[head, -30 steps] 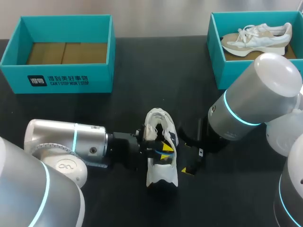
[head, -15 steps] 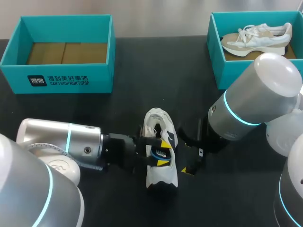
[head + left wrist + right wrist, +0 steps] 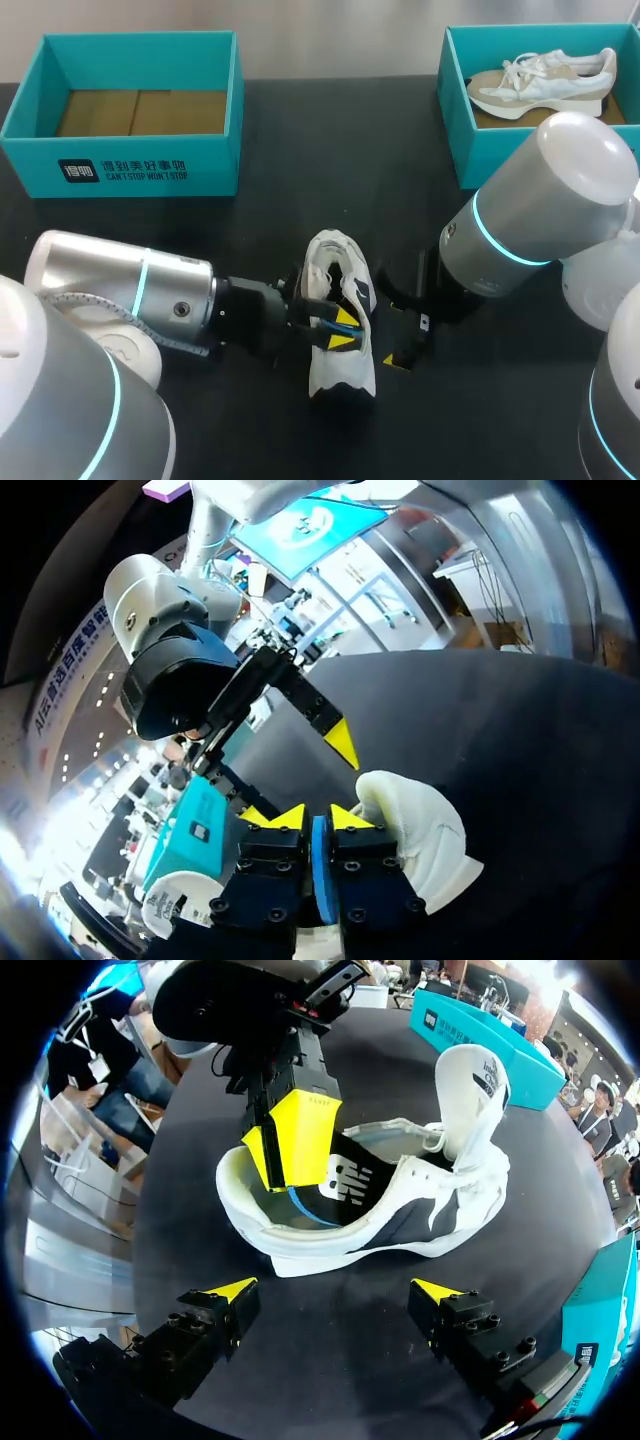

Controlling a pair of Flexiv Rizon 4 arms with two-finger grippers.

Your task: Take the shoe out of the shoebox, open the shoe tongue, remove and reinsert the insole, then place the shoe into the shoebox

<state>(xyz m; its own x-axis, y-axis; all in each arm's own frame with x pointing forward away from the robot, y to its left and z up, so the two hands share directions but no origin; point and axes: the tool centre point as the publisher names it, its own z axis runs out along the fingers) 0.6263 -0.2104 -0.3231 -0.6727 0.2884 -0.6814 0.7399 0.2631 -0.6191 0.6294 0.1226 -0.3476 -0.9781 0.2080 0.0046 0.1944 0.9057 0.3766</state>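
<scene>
The shoe stands on its sole on the black worktop, about midway between the two arms and outside both boxes, white with dark side panels, its tongue pulled up and standing clear of the opening. Inside that opening sits the left tool, which comes in from the shoe's left side; its yellow-tipped fingers are pressed together on the thin blue insole, the edge of which shows between them in the left wrist view. The right tool rests low just beside the shoe's other side, fingers spread wide apart with nothing between them, not touching the shoe. Further off, at the worktop's far edge, stand two teal shoeboxes: the left shoebox shows only its brown cardboard floor, and the right shoebox holds a second shoe, white and beige.
</scene>
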